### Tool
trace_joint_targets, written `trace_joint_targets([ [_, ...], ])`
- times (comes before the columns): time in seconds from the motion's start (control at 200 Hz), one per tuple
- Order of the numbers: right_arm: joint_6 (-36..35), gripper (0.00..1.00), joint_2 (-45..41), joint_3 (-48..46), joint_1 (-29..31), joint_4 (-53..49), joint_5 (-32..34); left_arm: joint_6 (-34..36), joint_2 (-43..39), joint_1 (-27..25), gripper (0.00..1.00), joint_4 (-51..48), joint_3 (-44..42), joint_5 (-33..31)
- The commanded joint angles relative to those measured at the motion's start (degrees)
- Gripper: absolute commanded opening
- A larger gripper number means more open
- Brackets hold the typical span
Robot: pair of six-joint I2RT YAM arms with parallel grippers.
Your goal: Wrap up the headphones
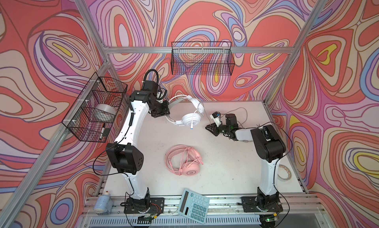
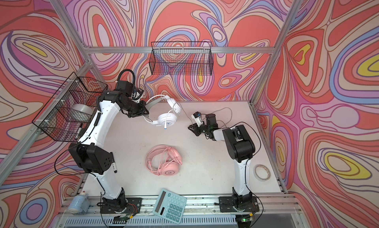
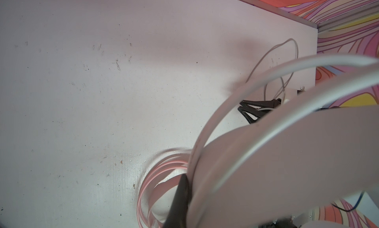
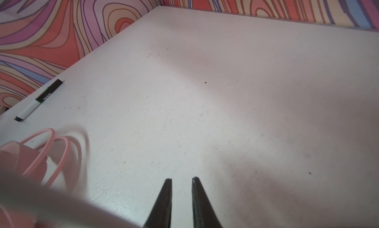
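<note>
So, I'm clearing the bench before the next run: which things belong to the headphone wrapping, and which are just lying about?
Job: white headphones, held by the left tool; pink headphones; right tool.
Lying about: calculator, tape roll, marker, bottle, wire baskets.

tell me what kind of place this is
Likely a robot test cell: left arm and right arm mounted by a white table, aluminium frame hung with a wire basket, swirl-patterned backdrop walls.
</note>
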Motion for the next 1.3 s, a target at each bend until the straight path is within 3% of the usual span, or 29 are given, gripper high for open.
trace_joint_targets([
  [0.0,1.15,0.08,-4.08,-1.42,0.43,0.24,0.8,-3.54,-1.62,0.56,0.0,2.26,-0.55,0.77],
  [0.1,-0.41,0.0,-7.2,-2.87,1.36,-3.3,1.63,-6.16,-1.4,0.65,0.0,2.6,-1.26,-0.25],
  [0.391,-7.78,0.0,-19.7,-5.12,6.33,-21.99,9.91,-13.99,-1.12,0.74,0.0,6.56,-5.58,-2.15],
  [0.776,-13.91,0.0,-32.8,-2.87,11.99,-45.32,13.14,-20.5,-0.23,0.74,0.0,8.8,-8.04,-8.52],
  [1.292,-21.39,0.0,-25.78,16.62,20.15,-72.53,13.21,-25.33,1.01,0.72,0.0,7.7,-9.96,-13.72],
])
